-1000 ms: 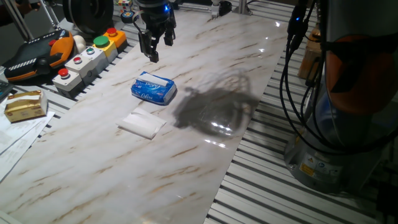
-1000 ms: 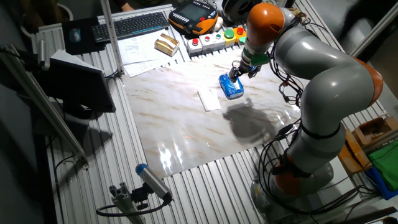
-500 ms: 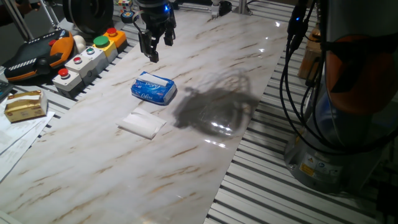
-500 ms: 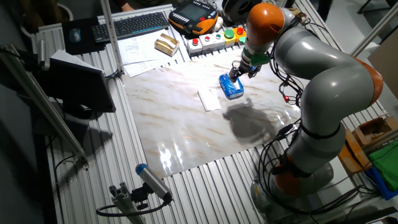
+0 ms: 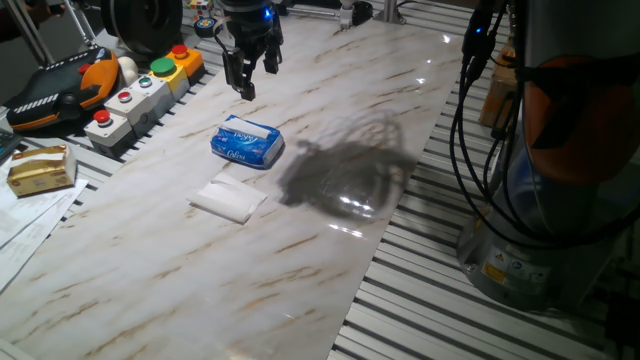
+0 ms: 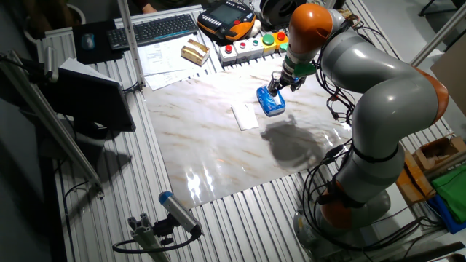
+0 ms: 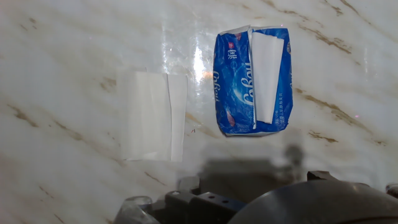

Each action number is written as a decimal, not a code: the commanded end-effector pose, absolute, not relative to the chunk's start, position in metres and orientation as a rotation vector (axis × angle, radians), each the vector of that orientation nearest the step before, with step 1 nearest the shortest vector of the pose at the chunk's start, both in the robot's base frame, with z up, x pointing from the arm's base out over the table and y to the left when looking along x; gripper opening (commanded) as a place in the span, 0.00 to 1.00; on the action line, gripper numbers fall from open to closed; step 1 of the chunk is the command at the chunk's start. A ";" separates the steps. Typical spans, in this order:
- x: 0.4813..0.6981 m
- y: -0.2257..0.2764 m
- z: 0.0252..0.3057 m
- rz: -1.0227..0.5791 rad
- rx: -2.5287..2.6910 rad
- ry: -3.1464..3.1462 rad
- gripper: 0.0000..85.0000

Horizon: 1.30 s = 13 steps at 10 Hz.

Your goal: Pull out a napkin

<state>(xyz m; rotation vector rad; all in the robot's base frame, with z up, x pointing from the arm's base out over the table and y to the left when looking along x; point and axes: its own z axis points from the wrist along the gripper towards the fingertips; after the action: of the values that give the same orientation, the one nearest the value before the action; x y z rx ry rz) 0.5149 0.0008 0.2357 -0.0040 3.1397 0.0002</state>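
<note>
One fixed view: the gripper (image 5: 251, 75) is hanging above the marble table (image 5: 330, 150) with its two fingers (image 5: 245, 80) apart and nothing between them. The blue pack (image 5: 247, 142) is lying on the table below and in front of it, well apart from the fingertips. The napkin (image 5: 228, 199) is lying flat just beside the pack, on the side away from the gripper, not touching it. A button box (image 5: 140, 95) is sitting at the table's edge to the left. The other fixed view: the arm (image 6: 364, 80) is reaching over the table with the gripper (image 6: 275, 84) poised high above the table, well clear of the pack. The napkin (image 6: 245, 116) is lying to the left of the pack, clear of the gripper. Hand view: the camera is looking straight down. The pack (image 7: 252, 80) is lying at upper right, with a white sheet (image 7: 267, 74) showing through its slit. The napkin (image 7: 154, 116) is lying to its left, a strip of bare table between them. Only the hand's housing is showing at the bottom edge.
</note>
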 end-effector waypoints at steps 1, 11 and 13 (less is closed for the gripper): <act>0.515 0.001 0.236 -0.118 0.024 3.141 0.01; 0.514 0.003 0.236 -0.113 0.038 3.144 0.01; 0.514 0.003 0.235 -0.113 0.041 3.144 0.01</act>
<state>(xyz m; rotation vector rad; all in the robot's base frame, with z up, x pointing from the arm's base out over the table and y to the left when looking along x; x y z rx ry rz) 0.5140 0.0033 0.2342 0.0423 3.1438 -0.1120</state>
